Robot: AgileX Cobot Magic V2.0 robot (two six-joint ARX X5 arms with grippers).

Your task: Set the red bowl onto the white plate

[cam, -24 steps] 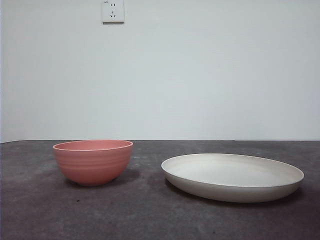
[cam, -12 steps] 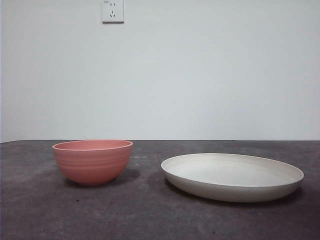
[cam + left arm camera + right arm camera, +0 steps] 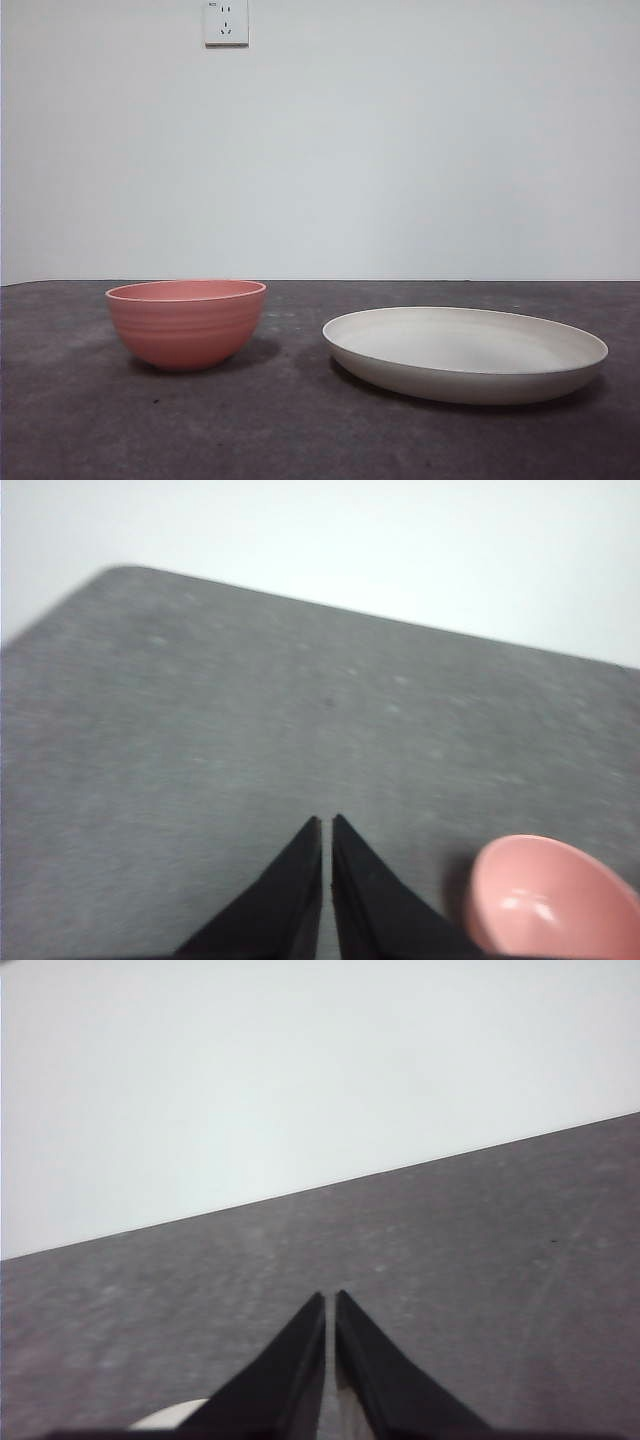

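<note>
1. I am looking across a dark grey table to a plain white wall, with a white wall socket high on it.
2. In the front view, the red bowl stands upright on the table, left of the white plate. The two are near each other but apart, with bare table between them, so the bowl is not on the plate.
3. The front view shows neither arm; only the wrist views show them.
4. In the left wrist view, the left gripper hangs above bare table with its jaws pressed nearly together, holding nothing. The bowl sits just beside it, and I can see into its hollow.
5. In the right wrist view, the right gripper is likewise closed to a thin slit and empty. A sliver of the plate shows at the picture's edge.
6. Against the frames from a second ago, nothing on the table has shifted.
7. I can read no writing; the marks on the socket are too small.
</note>
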